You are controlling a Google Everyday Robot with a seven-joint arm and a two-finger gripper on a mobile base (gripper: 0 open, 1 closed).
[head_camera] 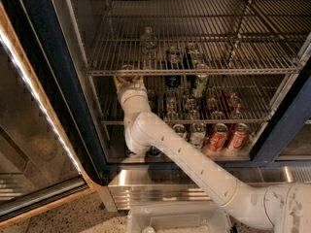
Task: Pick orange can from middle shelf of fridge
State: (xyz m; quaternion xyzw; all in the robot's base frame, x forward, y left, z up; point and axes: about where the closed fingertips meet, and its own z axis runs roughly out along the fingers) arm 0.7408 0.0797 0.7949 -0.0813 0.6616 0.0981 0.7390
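Observation:
The fridge point(43, 57) stands open with chrome wire racks inside. The middle shelf point(233, 72) runs across the view. The orange can point(127, 69), of which a round silver lid and a little amber side show, is held in my gripper, beneath the shelf's front left corner. My gripper point(128, 79) is at that corner, just below the rail and closed on the can; the wrist below hides most of the can's body. The white arm point(194, 164) comes up from the lower right.
A clear bottle point(148, 40) and dark cans point(172, 57) stand further back on the same shelf. Red-orange cans point(228, 137) and silver-lidded cans fill the lower racks, with blue cans point(154, 151) near my elbow. The glass door point(29, 130) hangs open at left.

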